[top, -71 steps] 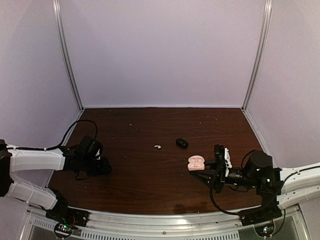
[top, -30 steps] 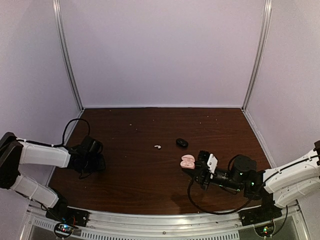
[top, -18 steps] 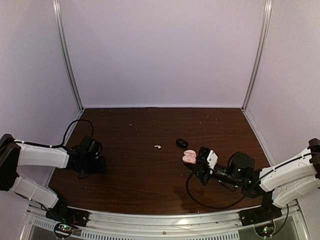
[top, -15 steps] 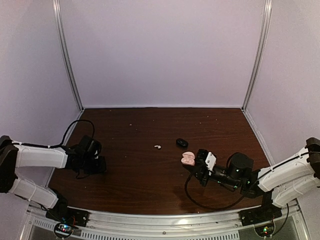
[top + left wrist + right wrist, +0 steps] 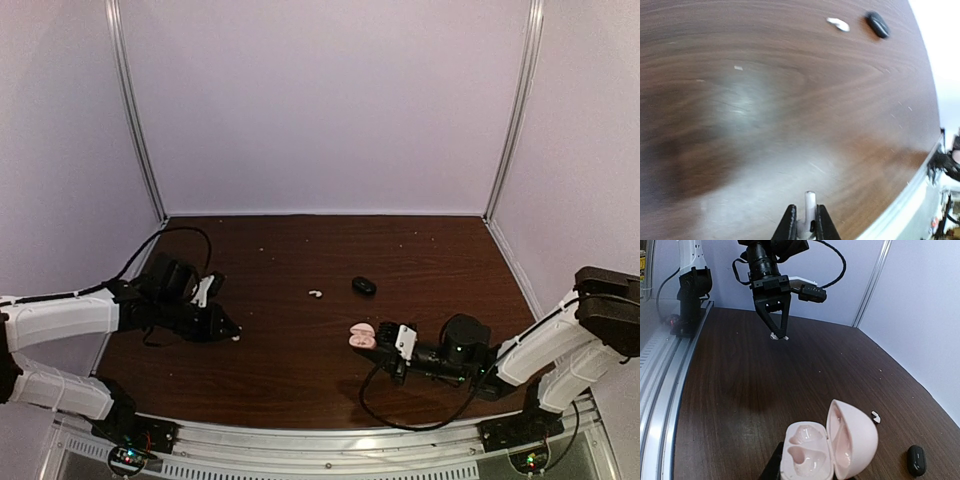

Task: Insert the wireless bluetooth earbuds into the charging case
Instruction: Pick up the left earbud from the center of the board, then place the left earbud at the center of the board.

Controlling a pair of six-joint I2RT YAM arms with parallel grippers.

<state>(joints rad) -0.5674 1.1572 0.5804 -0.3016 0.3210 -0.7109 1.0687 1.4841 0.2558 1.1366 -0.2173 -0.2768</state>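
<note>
White earbud (image 5: 810,202) pinched by its stem in the closed left gripper (image 5: 805,223), low over the left of the surface (image 5: 300,250), likely for carrying across. Second earbud (image 5: 316,294) lying loose mid-surface, near a black oval (image 5: 364,286). Pink case (image 5: 825,447) clamped in the right gripper (image 5: 378,342), lid open, both wells empty, mouth turned up, probably to receive the earbud. No brand or lettering legible anywhere.

Soft overhead light is leaving the top view dim. In the left wrist view, pale glare is washing across the table (image 5: 745,100) and wide-angle distortion is curving its grain. The right wrist view is rendering the charging case (image 5: 827,445) sharply, its far background softening.
</note>
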